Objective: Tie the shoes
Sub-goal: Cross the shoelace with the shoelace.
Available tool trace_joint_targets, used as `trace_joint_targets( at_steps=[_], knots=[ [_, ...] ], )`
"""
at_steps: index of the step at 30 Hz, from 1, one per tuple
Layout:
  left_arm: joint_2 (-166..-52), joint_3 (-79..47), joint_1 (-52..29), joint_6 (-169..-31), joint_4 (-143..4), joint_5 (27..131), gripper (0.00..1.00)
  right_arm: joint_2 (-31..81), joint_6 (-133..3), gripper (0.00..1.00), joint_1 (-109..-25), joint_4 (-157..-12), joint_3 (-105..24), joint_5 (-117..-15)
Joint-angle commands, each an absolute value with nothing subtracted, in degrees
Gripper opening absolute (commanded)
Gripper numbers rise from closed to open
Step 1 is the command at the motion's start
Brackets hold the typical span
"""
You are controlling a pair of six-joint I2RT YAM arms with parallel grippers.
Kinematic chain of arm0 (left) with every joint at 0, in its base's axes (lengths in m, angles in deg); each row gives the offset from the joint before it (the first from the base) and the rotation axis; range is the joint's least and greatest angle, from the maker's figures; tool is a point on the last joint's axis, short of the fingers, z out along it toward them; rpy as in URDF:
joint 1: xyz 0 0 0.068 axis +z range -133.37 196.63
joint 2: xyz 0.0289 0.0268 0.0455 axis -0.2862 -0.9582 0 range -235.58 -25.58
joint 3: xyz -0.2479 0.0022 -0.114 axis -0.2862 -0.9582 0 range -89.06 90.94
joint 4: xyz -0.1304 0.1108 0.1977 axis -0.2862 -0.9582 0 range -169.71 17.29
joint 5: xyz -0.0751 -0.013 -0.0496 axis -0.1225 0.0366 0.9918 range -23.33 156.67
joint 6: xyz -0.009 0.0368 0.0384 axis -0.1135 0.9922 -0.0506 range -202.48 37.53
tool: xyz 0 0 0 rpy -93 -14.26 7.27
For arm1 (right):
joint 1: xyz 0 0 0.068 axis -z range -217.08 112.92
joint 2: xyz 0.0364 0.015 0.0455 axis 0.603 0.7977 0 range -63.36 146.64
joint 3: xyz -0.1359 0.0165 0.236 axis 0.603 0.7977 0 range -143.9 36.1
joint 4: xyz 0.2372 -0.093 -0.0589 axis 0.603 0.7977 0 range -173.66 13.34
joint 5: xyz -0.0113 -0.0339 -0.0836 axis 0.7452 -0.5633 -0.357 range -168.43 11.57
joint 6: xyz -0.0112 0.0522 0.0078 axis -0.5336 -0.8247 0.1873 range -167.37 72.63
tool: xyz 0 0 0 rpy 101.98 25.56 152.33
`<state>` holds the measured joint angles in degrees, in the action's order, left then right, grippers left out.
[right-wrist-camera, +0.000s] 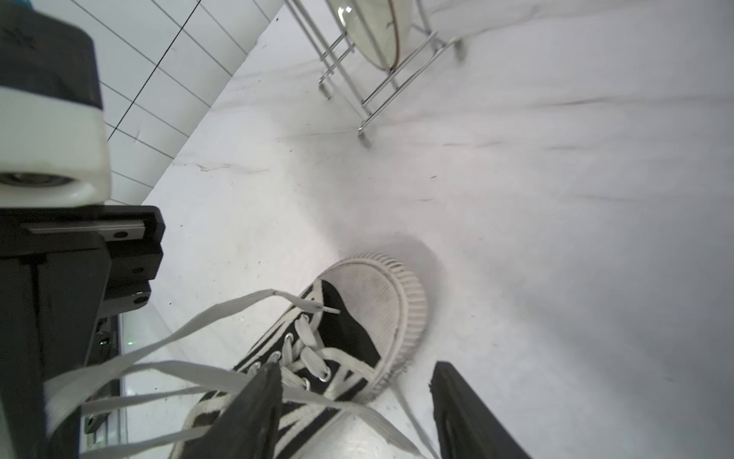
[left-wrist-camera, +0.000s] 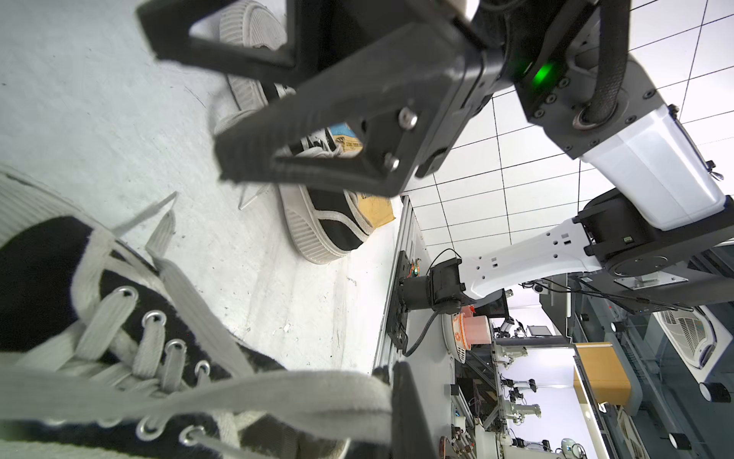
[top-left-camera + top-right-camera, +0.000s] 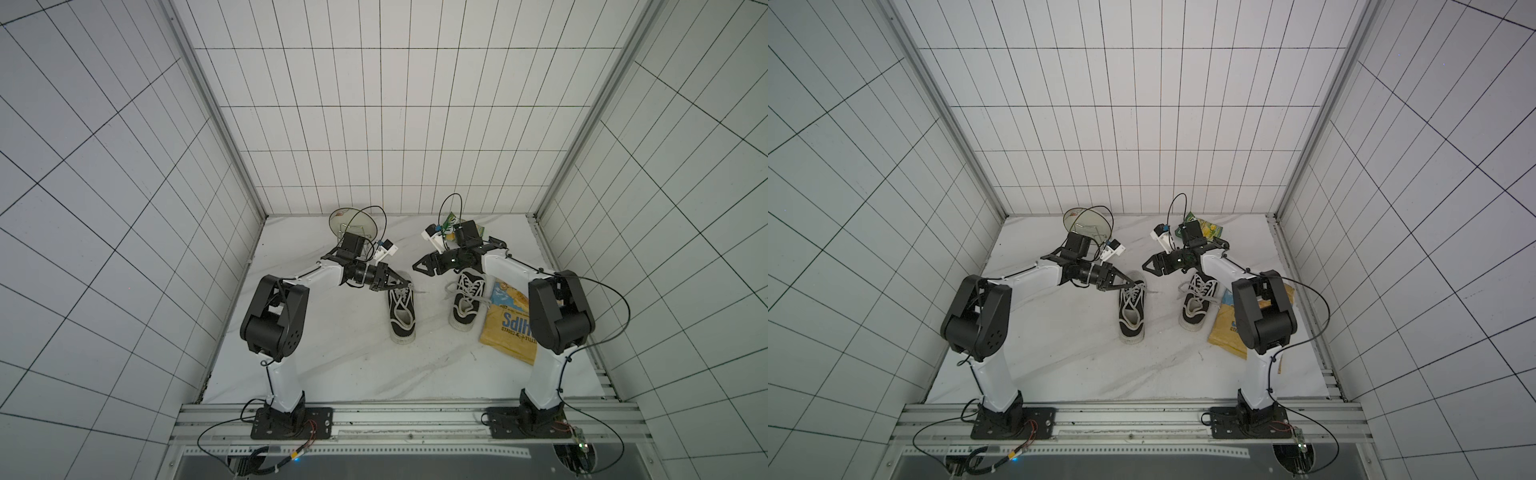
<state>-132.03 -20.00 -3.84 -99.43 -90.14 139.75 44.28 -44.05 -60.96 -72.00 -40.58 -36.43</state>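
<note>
Beside right shoe [image 3: 467, 305], chip bag [image 3: 510, 330]; plate rack [image 3: 345, 229] behind; left fingers [image 2: 409, 413] pinch lace [image 2: 278, 393]; right fingers [image 1: 246, 417] apart.

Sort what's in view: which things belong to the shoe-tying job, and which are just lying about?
Job: shoe by the left arm; its lace, pinched in the shut left tool; shoe by the right arm; open right tool.
Lying about: chip bag; plate on wire rack; green packet.
</note>
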Motion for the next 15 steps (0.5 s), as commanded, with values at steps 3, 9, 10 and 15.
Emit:
trace_joint_targets(
  at_steps=[3,9,10,15],
  knots=[
    [-129.7,-20.9,-3.8,-100.9,-87.7,139.2,0.00,35.8,-42.4,0.69,-59.6,-75.4,-31.8,-39.2],
    [-129.9,-21.9,-3.7,-104.7,-83.9,137.4,0.00,20.6,-39.6,0.73,-67.0,-101.7,-9.3,-45.0],
    [-130.0,-22.0,-3.6,-105.0,-83.6,137.3,0.00,19.7,-38.3,0.73,-69.0,-104.1,-7.2,-46.9],
    [-130.2,-21.9,-3.6,-105.6,-83.4,137.1,0.01,20.9,-36.2,0.73,-75.0,-110.6,-4.7,-52.6]
  ],
)
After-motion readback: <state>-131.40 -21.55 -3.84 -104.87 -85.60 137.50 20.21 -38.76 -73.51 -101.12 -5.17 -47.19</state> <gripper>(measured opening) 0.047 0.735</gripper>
